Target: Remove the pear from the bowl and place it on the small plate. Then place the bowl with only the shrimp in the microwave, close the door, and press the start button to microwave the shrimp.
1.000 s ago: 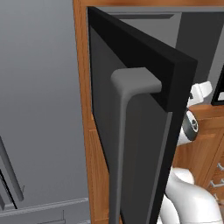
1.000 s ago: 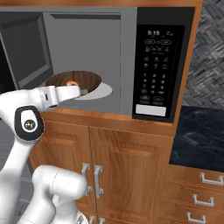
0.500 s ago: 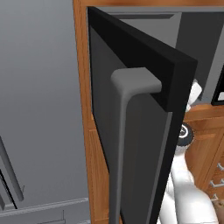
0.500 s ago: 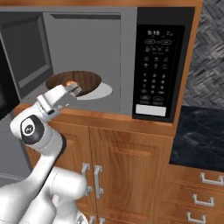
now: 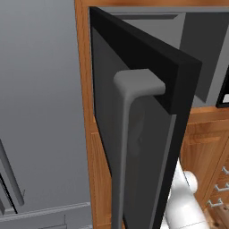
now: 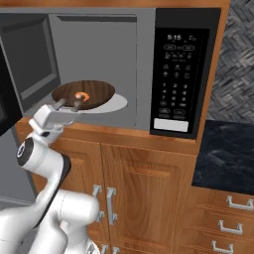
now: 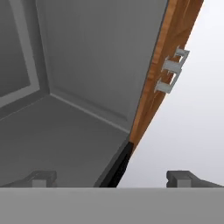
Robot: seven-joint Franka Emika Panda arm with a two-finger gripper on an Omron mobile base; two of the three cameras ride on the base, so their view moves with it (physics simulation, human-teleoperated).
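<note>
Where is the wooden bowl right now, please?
In the right base view, the wide dark-brown wooden bowl sits inside the open microwave, left of its black control strip, holding the orange shrimp.

door (image 5: 147,134): blocks the microwave cavity in left base view | bowl (image 6: 84,92): near rim hidden behind gripper (image 6: 69,105) | shrimp (image 6: 82,96): detail too small

Light is even and flat in all views, sharp with no blur or glare, the microwave (image 6: 99,69) walls softly shaded grey, the door (image 5: 147,134) dark, and a pale washed-out blank area on the hand view's right.
</note>
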